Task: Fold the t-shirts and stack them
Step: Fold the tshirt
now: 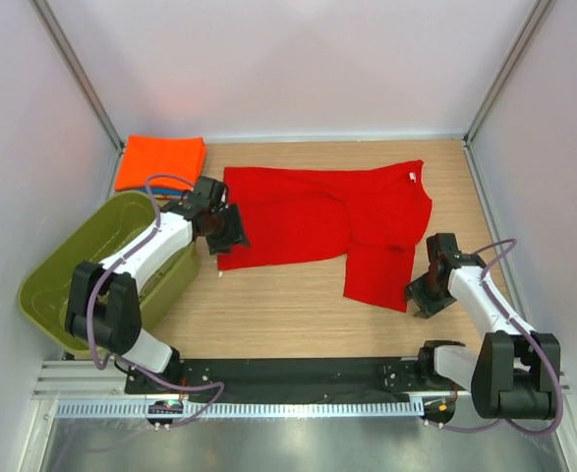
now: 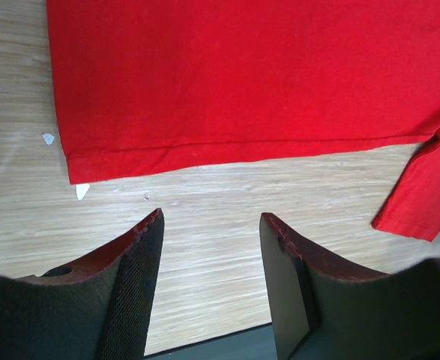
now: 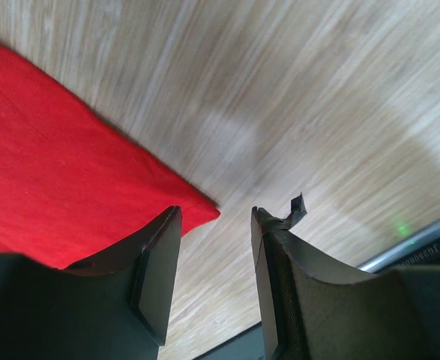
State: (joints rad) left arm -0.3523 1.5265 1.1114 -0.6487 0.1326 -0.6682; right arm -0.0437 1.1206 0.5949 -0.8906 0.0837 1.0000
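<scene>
Hung left tool (image 2: 212, 217) and right tool (image 3: 216, 211) released, empty, beside the deep red soft cloth t-shirt (image 1: 298, 211) on the wooden desk (image 1: 278, 315); likely needed matched edge pinches, lifted level.

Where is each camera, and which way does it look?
Top external: high behind the robot, looking down on table, red t-shirt, orange t-shirt, basket; left arm, right arm show.
Left wrist: on the left arm, facing the t-shirt's hem; open left gripper shows.
Right wrist: on the right arm, facing its corner; open right gripper shows.
Shared: all see the red t-shirt.
</scene>
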